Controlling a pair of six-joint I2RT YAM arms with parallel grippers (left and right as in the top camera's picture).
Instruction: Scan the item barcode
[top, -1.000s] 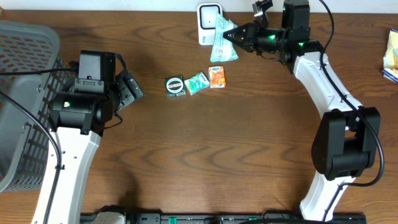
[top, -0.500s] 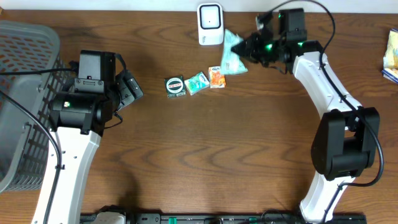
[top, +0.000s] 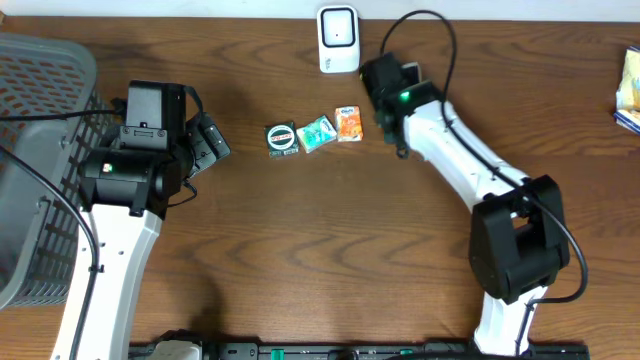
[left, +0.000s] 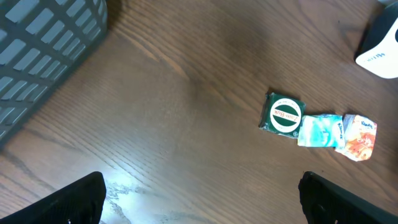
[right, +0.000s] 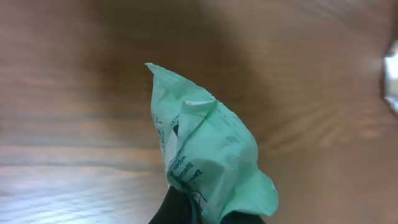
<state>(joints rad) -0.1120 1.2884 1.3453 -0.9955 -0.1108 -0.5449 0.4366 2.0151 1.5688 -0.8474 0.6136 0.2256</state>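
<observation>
Grey plastic lattice is being shown at the far left, where a basket (top: 40, 150) is sitting on the wooden table (top: 300, 260). Just beside it, the left gripper (left: 205, 211) is being held over bare wood with its jaws spread wide and nothing between them. Its two dark fingertips (left: 74, 199) are seen at the bottom corners of the left wrist view.

Nearer the middle, three small packs are being left in a touching row. A dark green packet with a round label (top: 283, 139) is lying first, a teal packet (top: 316, 132) next and an orange packet (top: 348, 123) last. Behind the row, at the table's far edge, a white scanner (top: 338, 39) is standing.

Just right of the scanner and the orange packet, the right gripper (right: 208, 214) is being kept clamped tight on a crumpled mint-green packet (right: 208, 155). The packet is being held clear of the table, though in the overhead view it is being hidden by the wrist. At the far right edge, some pale items (top: 628, 90) are being cut off by the frame.
</observation>
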